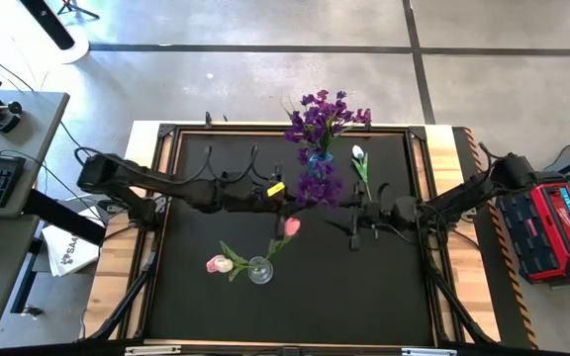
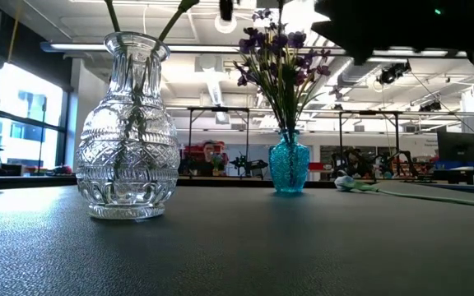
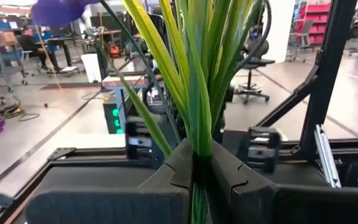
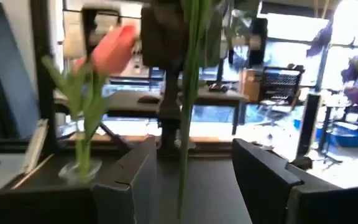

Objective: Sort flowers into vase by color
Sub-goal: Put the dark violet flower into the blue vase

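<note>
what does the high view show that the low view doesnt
Only the high view shows both arms: the left tool beside the purple flowers, the right tool open near mid table, and two pink tulips in the clear vase.

Only the low view shows the clear vase's cut-glass pattern, the stems inside it, and the room with people behind.

Both show the clear vase, the blue vase of purple flowers and a white tulip lying on the table.
</note>
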Robot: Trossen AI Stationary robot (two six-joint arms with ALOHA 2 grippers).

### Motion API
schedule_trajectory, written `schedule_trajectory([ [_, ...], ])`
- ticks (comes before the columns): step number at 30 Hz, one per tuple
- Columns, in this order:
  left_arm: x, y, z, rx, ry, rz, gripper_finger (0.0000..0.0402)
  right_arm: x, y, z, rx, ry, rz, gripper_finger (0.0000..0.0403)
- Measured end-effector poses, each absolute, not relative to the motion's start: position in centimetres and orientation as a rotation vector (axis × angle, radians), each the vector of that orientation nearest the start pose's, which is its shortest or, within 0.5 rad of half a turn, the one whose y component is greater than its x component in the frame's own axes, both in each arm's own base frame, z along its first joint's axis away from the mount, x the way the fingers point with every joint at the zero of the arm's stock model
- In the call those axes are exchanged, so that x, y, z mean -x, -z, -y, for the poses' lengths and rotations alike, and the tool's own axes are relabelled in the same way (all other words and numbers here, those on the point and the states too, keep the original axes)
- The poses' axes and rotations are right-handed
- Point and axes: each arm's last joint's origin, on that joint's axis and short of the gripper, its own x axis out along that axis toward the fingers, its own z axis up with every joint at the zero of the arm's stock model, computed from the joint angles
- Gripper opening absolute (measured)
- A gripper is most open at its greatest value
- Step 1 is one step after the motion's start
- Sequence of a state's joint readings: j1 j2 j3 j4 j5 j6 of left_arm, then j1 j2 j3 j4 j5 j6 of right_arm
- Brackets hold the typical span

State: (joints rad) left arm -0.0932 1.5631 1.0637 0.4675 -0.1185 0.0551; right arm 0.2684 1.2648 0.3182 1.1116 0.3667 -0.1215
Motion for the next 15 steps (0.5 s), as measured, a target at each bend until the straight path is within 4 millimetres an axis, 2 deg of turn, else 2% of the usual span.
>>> schedule_trajectory([
  [5,-36.6,-28.9,2.2,-0.040,-0.022,-0.040,0.0009,-24.2,-22.9,-5.0,0.106,0.126,0.089,0.0185],
  [10,-36.6,-28.8,2.1,-0.039,-0.021,-0.040,0.0009,-26.1,-24.9,-5.3,0.182,0.123,-0.065,0.0195],
  [15,-36.6,-28.9,2.2,-0.034,-0.021,-0.038,0.0009,-26.9,-26.7,-5.5,0.163,0.120,-0.114,0.0172],
])
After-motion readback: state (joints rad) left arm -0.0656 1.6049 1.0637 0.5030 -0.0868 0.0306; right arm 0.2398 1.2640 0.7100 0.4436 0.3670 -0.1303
